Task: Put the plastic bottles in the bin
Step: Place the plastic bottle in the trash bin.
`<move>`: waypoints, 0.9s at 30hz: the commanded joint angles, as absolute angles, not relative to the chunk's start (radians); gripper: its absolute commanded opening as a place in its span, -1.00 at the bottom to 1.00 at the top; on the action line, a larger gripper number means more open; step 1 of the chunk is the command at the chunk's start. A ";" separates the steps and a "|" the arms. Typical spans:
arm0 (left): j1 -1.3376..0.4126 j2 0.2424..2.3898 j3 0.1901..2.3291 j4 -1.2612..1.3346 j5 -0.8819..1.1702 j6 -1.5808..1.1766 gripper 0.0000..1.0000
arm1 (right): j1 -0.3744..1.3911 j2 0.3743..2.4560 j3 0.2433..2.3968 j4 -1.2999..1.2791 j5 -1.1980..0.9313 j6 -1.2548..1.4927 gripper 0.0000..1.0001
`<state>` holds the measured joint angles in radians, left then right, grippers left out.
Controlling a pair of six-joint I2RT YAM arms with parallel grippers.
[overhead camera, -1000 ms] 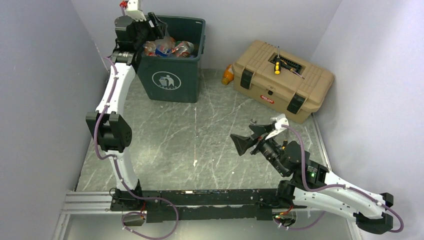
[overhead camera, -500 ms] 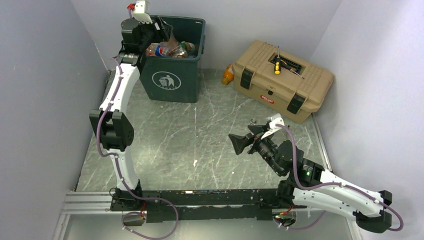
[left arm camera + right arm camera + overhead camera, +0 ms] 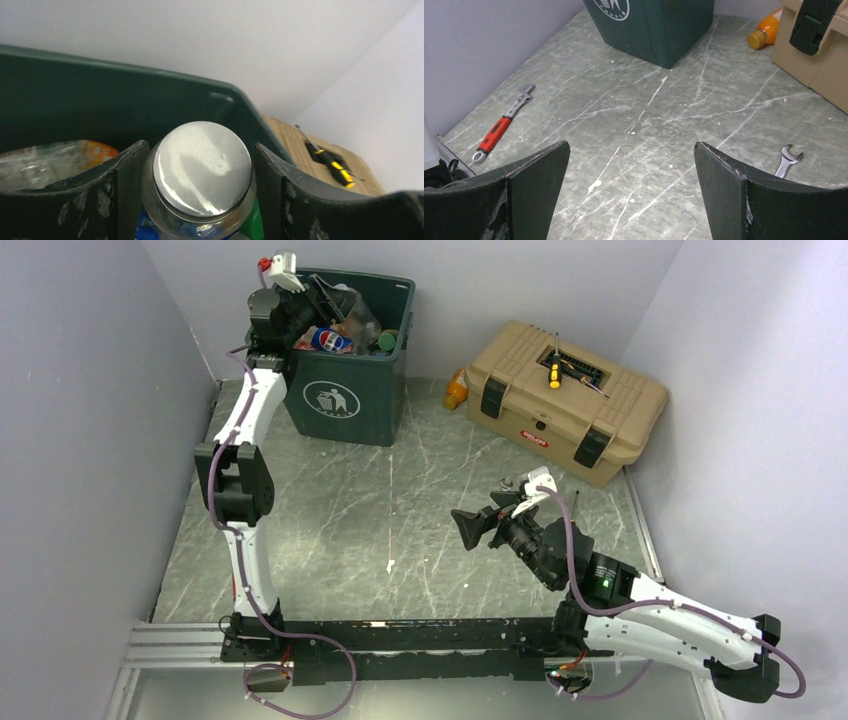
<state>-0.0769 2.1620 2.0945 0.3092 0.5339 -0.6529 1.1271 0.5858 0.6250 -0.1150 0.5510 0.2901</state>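
- The left hand (image 3: 200, 148) is clenched on a clear bottle (image 3: 202, 167), one finger against each side of its body. The wrist view looks straight at the bottle's round silver cap.
- That bottle hangs just inside the rim of the dark green bin (image 3: 100, 95), with the bin's far wall ahead of the hand. More plastic bottles (image 3: 335, 338) are heaped below the hand, and an orange-labelled bottle (image 3: 60, 157) lies off to its left.
- The held bottle looks empty, so I'd judge it light, thin-walled and springy, with a smooth skin that could slip. A hold across the middle of the body, as here, suits it, but a hard squeeze would dent it.
- The right hand (image 3: 631, 150) hangs spread wide with nothing in it above the tabletop (image 3: 649, 130). An orange bottle (image 3: 766, 32) seems to lie on its side ahead and to this hand's right, just beside the tan toolbox (image 3: 819, 60), not yet binned.
- The held bottle's base is hidden behind its cap. The depth of the heap is hard to make out. I cannot tell whether the orange bottle holds liquid.
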 commanded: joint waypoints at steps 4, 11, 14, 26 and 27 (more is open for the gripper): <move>-0.083 2.104 2.117 0.028 0.303 -0.390 -0.68 | 1.127 0.563 0.624 -0.078 0.576 0.277 0.99; -0.080 1.980 2.080 0.152 0.269 -0.393 0.99 | 1.127 0.581 0.647 -0.086 0.559 0.277 0.99; -0.080 1.943 2.144 0.144 0.265 -0.387 0.99 | 1.127 0.574 0.646 -0.084 0.559 0.274 0.99; -0.325 1.496 1.844 0.117 0.076 -0.123 0.99 | 1.127 0.534 0.638 -0.087 0.604 0.250 0.99; -0.377 1.453 1.788 0.105 0.057 -0.088 0.99 | 1.126 0.532 0.635 -0.088 0.613 0.250 0.99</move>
